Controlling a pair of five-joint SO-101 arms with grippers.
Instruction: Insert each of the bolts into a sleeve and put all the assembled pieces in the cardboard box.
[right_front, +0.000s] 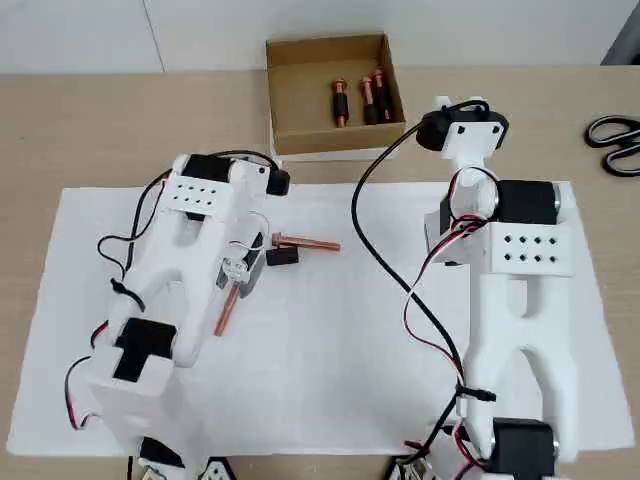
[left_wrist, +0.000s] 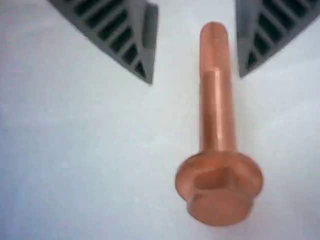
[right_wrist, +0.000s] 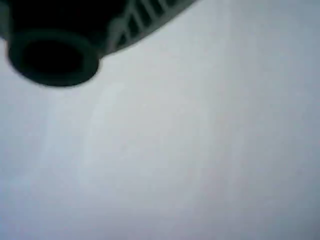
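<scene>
A copper bolt (left_wrist: 216, 150) lies on the white sheet (right_front: 340, 340), its shaft end between the fingertips of my left gripper (left_wrist: 195, 77), which is open just above it. From above, this bolt (right_front: 228, 308) sticks out below the left gripper (right_front: 244, 268). A second bolt (right_front: 306, 243) lies nearby, with a black sleeve (right_front: 282, 256) against its head end. My right gripper (right_wrist: 97, 42) is shut on another black sleeve (right_wrist: 52, 60), held over bare sheet. The cardboard box (right_front: 300, 100) at the back holds three assembled pieces (right_front: 362, 96).
The right arm (right_front: 510, 245) stands over the sheet's right side, its black cable looping across the middle. Scissors (right_front: 615, 142) lie on the wooden table at the far right. The sheet's centre and front are bare.
</scene>
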